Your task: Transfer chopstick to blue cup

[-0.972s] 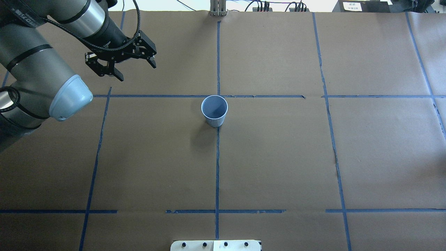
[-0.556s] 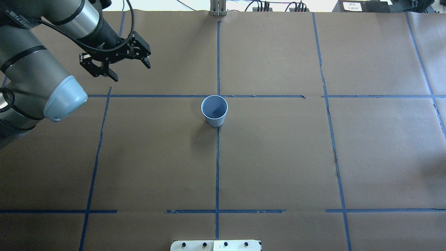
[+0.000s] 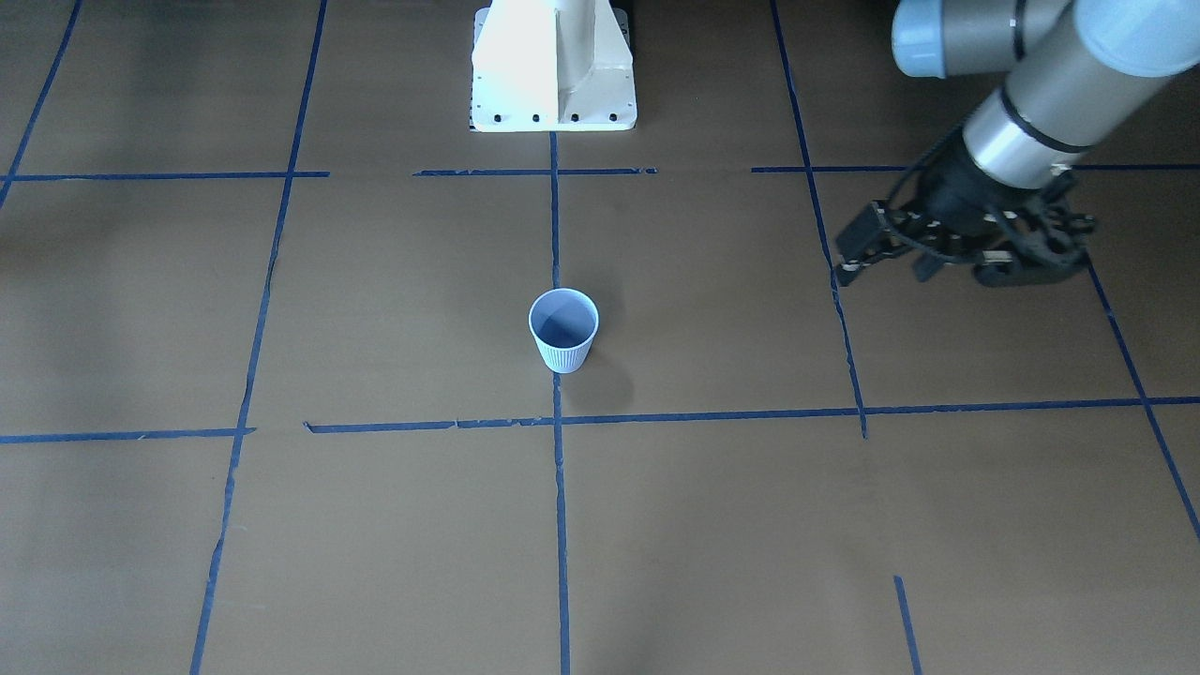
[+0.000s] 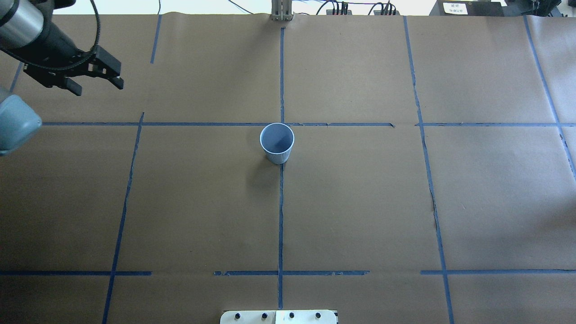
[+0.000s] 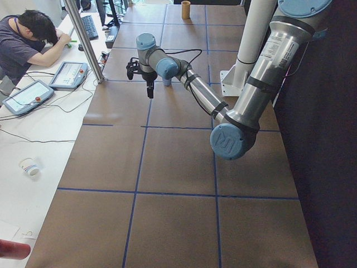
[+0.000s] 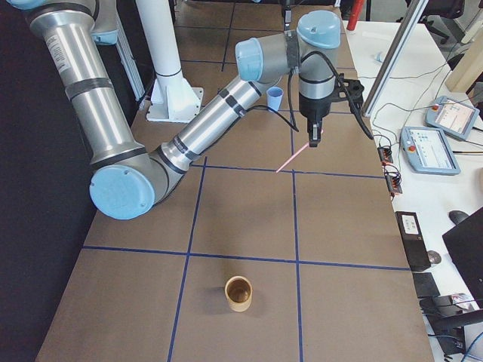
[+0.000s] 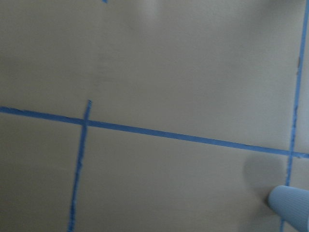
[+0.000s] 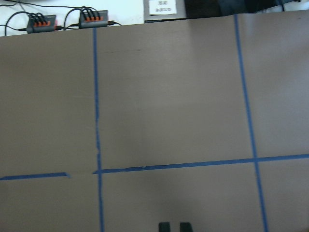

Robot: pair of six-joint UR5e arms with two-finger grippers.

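The blue cup stands upright and empty at the table's middle; it also shows in the front view, far off in the right side view, and at the left wrist view's lower right corner. My left gripper is open and empty at the far left, well away from the cup. My right gripper is outside the overhead view. It points down and is shut on one pale pink chopstick, which slants down from it above the table. Its fingertips sit close together.
A brown cup stands at the table's right end, also seen far off in the left side view. The robot base is at the near edge. Blue tape lines cross the brown paper. An operator sits beside monitors.
My left arm has drawn back to the left, away from the cup, its gripper still open. The cup has not moved.
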